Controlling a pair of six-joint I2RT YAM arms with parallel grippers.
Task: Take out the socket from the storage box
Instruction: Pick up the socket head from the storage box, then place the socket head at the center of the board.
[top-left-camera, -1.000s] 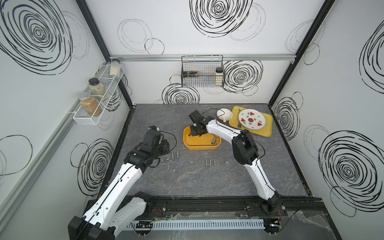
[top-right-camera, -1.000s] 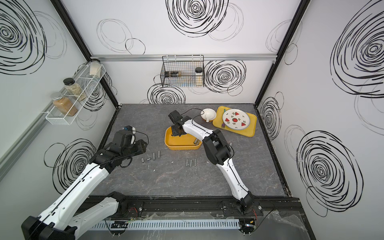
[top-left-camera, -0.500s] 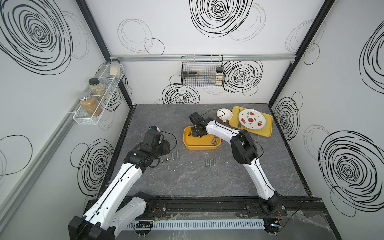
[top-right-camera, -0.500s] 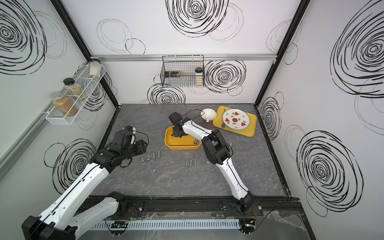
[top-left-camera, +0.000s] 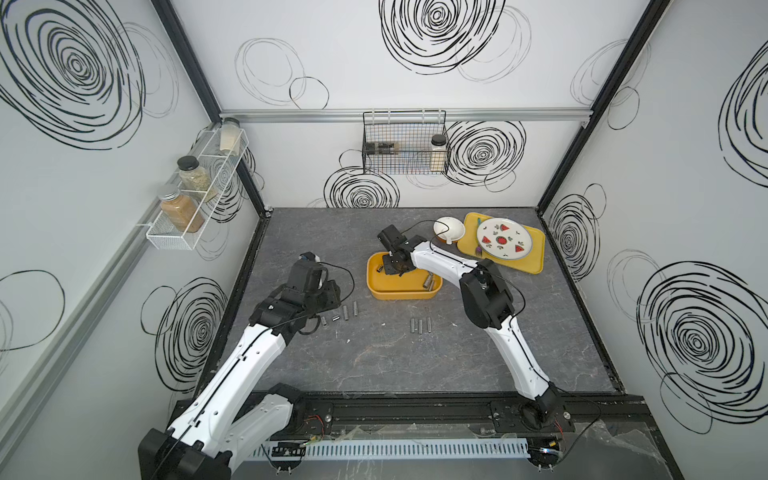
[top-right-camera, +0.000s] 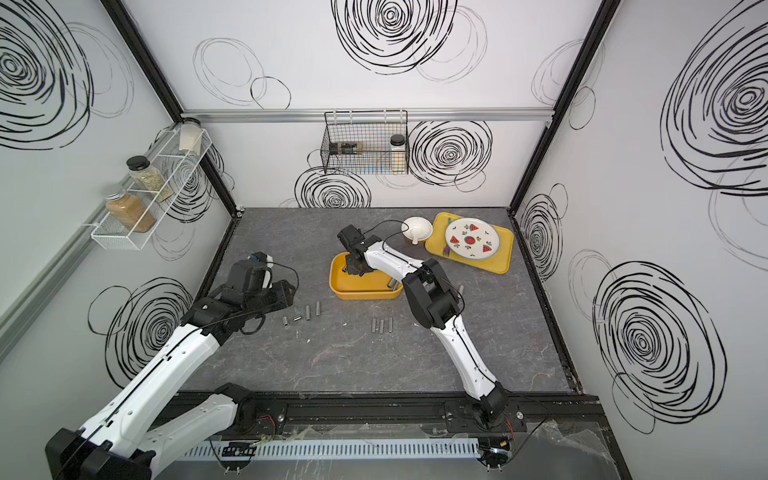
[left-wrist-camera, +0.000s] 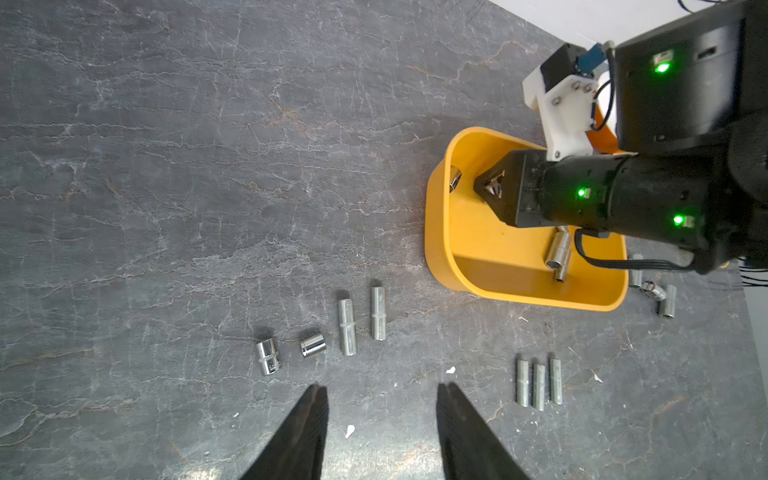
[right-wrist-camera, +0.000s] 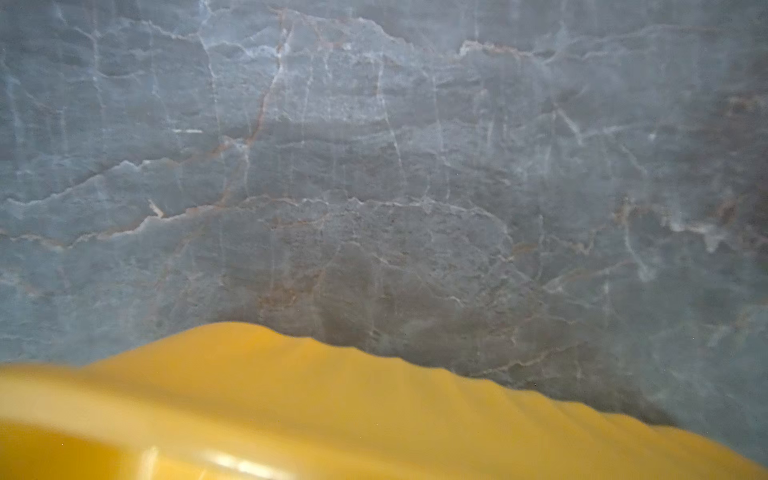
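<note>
Seven sockets lined up: set on the counter (left-wrist-camera: 208, 166) in a row of four (left-wrist-camera: 347, 327) and a row of three (left-wrist-camera: 538, 386), ahead of the left end effector (left-wrist-camera: 379, 385).
Left end effector: fingers apart, nothing held.
Right end effector (left-wrist-camera: 482, 185): placed inside the storage box (left-wrist-camera: 498, 257); grip cannot be told.
Nearest socket (left-wrist-camera: 455, 181): just off its tip, at the box wall.
Left in box: two more sockets (left-wrist-camera: 558, 248) behind it; task judged past halfway.

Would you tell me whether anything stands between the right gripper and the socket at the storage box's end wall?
Nothing visible does: the right gripper is inside the storage box, its tip close beside the socket, only bare yellow plastic between.
</note>
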